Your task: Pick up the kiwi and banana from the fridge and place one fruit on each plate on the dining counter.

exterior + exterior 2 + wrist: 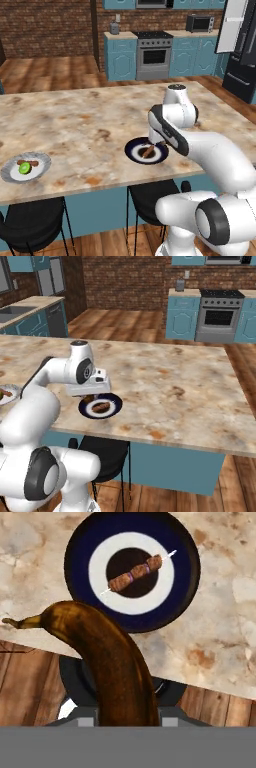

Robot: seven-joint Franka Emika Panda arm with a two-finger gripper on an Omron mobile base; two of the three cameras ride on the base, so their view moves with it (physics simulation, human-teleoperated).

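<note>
While the claw (127, 722) grips the banana (107, 662), the navy plate (80, 562) lies below; seemingly bearing a skewer (136, 574).

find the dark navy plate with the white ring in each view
left base view: the round dark navy plate with a white ring sits near the marbled counter's front edge, centre-right, beside the white arm.
right base view: it lies centre-left, just below the arm's hand.
hand view: it is top centre, beyond the brown banana.
shared landmark: the brown skewer lying on the plate.

Meat skewer (136, 573), silver stove (154, 55), microwave (200, 23), black stools (33, 227), brick wall (125, 281)
</note>
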